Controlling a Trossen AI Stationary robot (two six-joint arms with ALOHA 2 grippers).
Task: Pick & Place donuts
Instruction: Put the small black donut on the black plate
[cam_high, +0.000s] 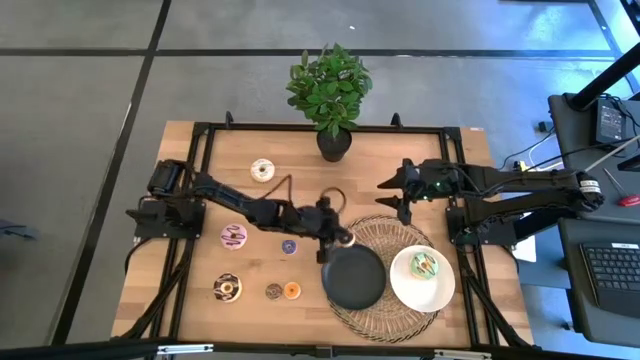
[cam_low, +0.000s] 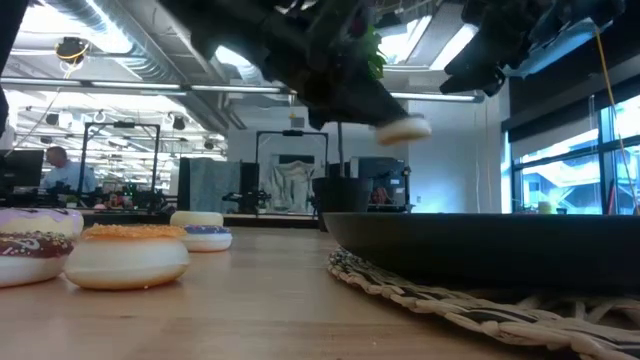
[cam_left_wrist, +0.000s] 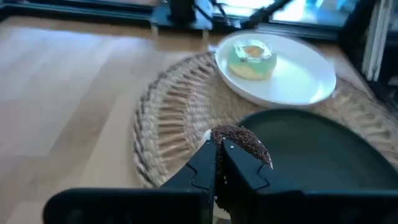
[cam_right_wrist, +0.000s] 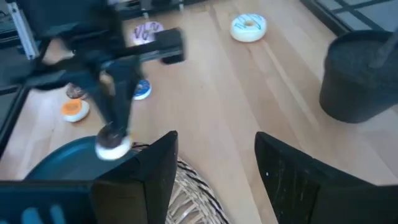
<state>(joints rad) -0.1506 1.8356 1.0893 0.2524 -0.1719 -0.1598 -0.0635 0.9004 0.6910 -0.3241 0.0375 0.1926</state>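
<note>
Done: you have the green donut (cam_high: 425, 265) on the white plate (cam_high: 400, 285).
In hand: left gripper (cam_left_wrist: 219, 163) pinches a brown mini donut (cam_left_wrist: 241, 142) — above the black plate (cam_high: 352, 282) rim.
Right gripper (cam_right_wrist: 214, 168): spread, waiting.
Left: six donuts on the table (cam_high: 190, 300) — yours to move.

The left arm reaches from the left edge of the high view toward the centre, its left gripper (cam_high: 343, 238) just below the middle of the frame, fingers closed on a small brown mini donut (cam_left_wrist: 239, 142) held off the surface. The right arm stretches in from the right edge, its right gripper (cam_high: 392, 194) right of centre, fingers spread apart and holding nothing.
</note>
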